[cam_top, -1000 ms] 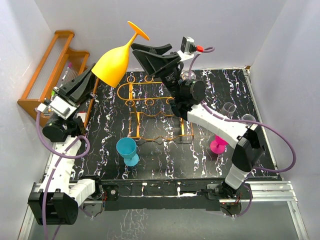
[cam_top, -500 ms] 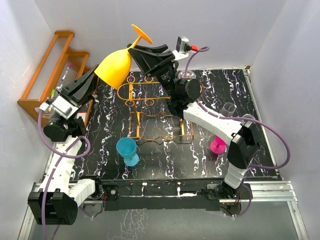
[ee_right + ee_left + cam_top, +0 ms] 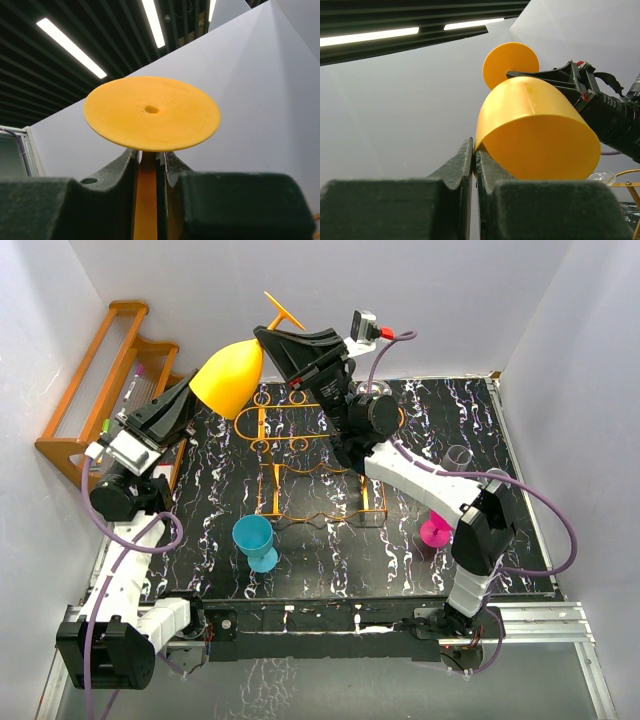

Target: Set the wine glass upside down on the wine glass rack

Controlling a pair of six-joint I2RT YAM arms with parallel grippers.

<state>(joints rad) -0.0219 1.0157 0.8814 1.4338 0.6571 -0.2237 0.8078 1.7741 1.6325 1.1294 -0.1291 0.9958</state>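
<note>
A blue glass and a pink glass are seen on the surface on either side of the rack's near end, and a shelf is set at the left. The glass is held in the air over the rack's far left end, tilted, base up. Its stem is clamped between the right fingers, and its rim is pinched by the nearly closed left fingers.

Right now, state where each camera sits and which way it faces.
Top external: above and behind the bases, looking down on table, wine glass rack, both whole arms.
Left wrist: looks up along the left gripper at the wine glass bowl.
Right wrist: looks up along the right gripper at the glass's foot.
Shared: every view shows the wine glass; left wrist also catches the right gripper.
</note>
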